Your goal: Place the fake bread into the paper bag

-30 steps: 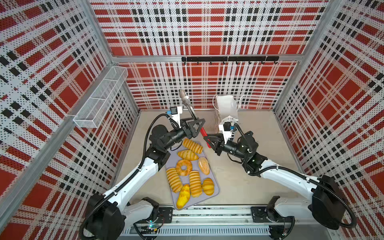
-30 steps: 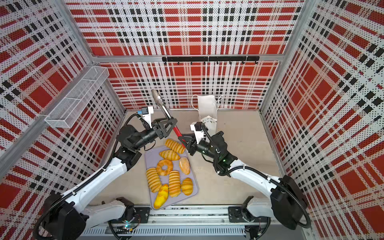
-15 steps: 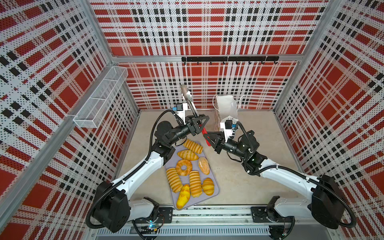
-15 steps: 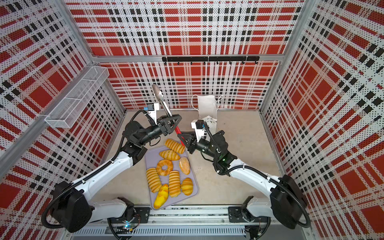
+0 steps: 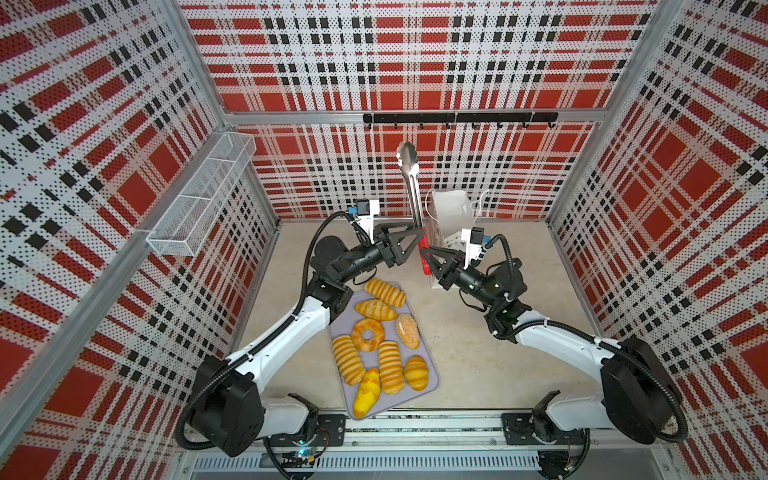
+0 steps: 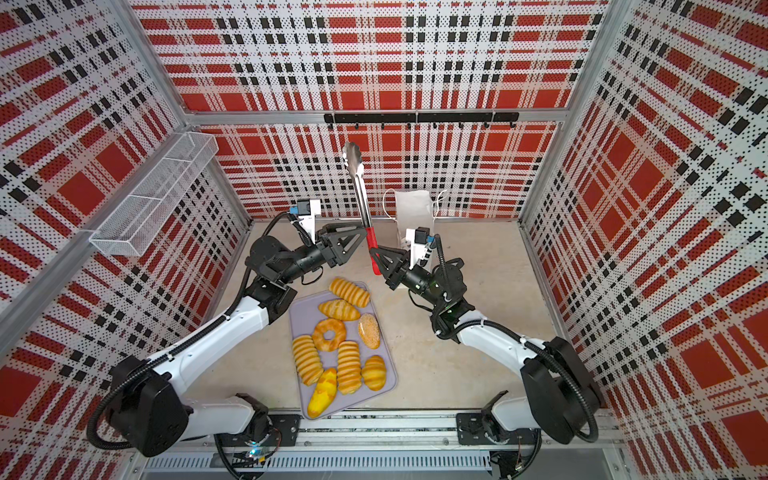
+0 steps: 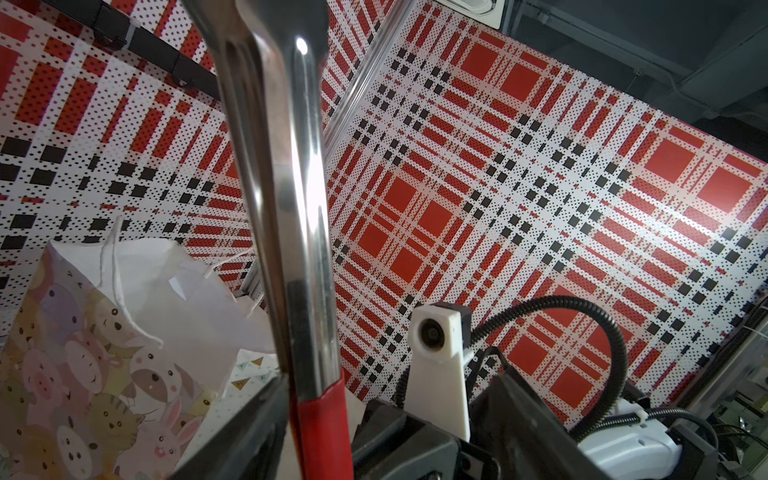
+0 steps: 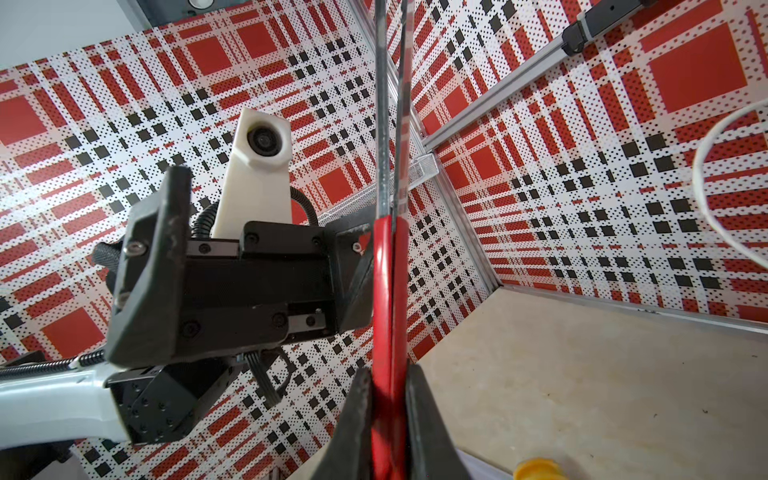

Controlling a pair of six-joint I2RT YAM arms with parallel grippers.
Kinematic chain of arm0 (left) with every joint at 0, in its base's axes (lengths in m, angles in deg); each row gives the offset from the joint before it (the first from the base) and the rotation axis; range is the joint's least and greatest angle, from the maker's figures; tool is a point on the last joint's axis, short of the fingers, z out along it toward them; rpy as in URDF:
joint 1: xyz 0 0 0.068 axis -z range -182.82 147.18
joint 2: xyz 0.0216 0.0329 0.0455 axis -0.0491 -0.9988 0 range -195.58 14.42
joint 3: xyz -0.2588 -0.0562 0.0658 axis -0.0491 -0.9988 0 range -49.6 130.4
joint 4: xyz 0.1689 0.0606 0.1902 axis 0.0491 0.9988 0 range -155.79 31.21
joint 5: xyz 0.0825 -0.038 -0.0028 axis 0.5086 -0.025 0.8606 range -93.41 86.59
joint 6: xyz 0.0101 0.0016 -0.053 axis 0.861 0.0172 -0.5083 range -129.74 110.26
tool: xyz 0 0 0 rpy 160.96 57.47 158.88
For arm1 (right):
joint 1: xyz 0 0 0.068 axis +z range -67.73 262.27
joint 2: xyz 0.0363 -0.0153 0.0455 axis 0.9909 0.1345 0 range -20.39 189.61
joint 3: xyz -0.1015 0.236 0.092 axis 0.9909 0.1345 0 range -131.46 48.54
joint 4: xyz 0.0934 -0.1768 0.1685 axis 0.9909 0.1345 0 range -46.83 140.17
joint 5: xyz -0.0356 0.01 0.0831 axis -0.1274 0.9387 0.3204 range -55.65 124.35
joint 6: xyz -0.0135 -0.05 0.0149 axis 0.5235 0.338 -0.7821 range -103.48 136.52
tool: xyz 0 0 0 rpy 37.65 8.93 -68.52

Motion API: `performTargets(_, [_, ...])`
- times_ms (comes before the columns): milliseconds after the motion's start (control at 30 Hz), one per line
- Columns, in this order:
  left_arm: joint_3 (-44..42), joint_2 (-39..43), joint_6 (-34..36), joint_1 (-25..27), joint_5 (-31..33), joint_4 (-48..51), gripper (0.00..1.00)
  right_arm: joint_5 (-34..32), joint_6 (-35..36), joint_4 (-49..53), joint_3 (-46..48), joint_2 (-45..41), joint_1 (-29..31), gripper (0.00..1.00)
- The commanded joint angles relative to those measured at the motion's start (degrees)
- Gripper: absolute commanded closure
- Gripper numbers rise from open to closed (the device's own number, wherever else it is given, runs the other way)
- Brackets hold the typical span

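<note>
Several pieces of fake bread (image 5: 368, 334) (image 6: 330, 334) lie on a lavender tray (image 5: 430, 351) (image 6: 299, 320) at the front middle. The white paper bag (image 5: 451, 208) (image 6: 411, 208) (image 7: 83, 353) stands upright at the back. Red-handled metal tongs (image 5: 411, 187) (image 6: 359, 183) (image 7: 291, 208) (image 8: 390, 291) point almost straight up between the arms. My right gripper (image 5: 427, 261) (image 6: 376, 259) (image 8: 388, 382) is shut on their red handle. My left gripper (image 5: 415, 242) (image 6: 360, 243) (image 7: 386, 399) stands open around the handle higher up, with one finger against it.
A white wire basket (image 5: 199, 199) hangs on the left wall. A black hook rail (image 5: 457, 118) runs along the back wall. The tray's front edge sits close to the rail at the table front. A yellow bread end (image 8: 536, 469) shows in the right wrist view.
The tongs have swung from leaning left to nearly upright and shifted right, toward the bag. Both grippers moved back with them. The right gripper has tightened on the red handle.
</note>
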Motion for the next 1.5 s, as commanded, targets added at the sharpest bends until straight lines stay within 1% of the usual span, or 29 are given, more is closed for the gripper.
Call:
performTargets(0, [2.06, -1.08, 2.10, 0.10, -0.97, -0.52, 0.22, 1.75, -0.86, -5.79, 0.54, -1.22, 0.09, 0.90])
performTargets(67, [2.64, -1.20, 3.72, -0.01, 0.48, 1.48, 0.22, 1.94, -0.96, -5.79, 0.72, -1.56, 0.12, 0.90])
performTargets(167, [4.13, -1.05, 8.12, 0.38, 4.33, 7.45, 0.24, 3.09, -1.45, -5.87, 0.85, -1.92, 0.15, 0.90])
performTargets(267, [4.15, -0.61, 9.89, 0.79, 5.89, 8.85, 0.27, 3.90, -1.38, -5.80, 0.91, -2.06, 0.13, 0.89])
performTargets(400, [5.12, -1.13, 10.01, 1.40, 4.24, 8.85, 0.38, 6.51, -2.83, -7.73, 1.14, -1.67, 0.17, 0.89])
performTargets(733, [5.32, 0.55, 10.37, 1.61, 3.94, 9.24, 0.55, 9.16, -8.33, -13.79, 2.56, -1.01, 0.22, 0.89])
performTargets(800, [5.55, 0.59, 10.23, 1.78, 3.41, 9.29, 0.61, 9.76, -9.78, -15.62, 2.81, -0.70, 0.19, 0.89])
performTargets(900, [5.42, 1.24, 10.23, 2.08, 3.36, 9.23, 0.73, 9.84, -10.36, -16.18, 3.31, -0.85, 0.18, 0.87])
performTargets(967, [5.34, 1.79, 10.23, 2.13, 3.38, 9.28, 0.75, 9.71, -9.98, -15.72, 3.68, -1.11, 0.18, 0.85])
performTargets(1033, [5.34, 2.04, 9.69, 2.19, 2.91, 9.21, 0.77, 9.10, -8.27, -14.34, 4.12, -1.67, 0.20, 0.77])
performTargets(1133, [5.50, 2.34, 9.22, 2.22, 1.70, 9.29, 0.78, 8.50, -3.53, -10.66, 4.33, -3.19, 0.11, 0.64])
performTargets(1200, [5.00, 2.80, 9.78, 2.19, 1.11, 9.57, 0.80, 9.97, 0.93, -6.19, 4.08, -5.08, -0.12, 0.55])
performTargets(1267, [4.18, 3.72, 10.52, 2.14, 1.43, 10.00, 0.80, 11.16, 5.84, 0.22, 4.06, -8.05, -0.98, 0.39])
performTargets(1333, [3.43, 4.57, 10.87, 2.11, 1.63, 10.21, 0.81, 12.66, 11.61, 6.50, 3.99, -11.25, -1.89, 0.35])
performTargets(1467, [3.19, 5.15, 10.56, 1.98, 0.29, 10.33, 0.81, 14.21, 22.31, 21.93, 2.56, -16.79, -3.19, 0.32])
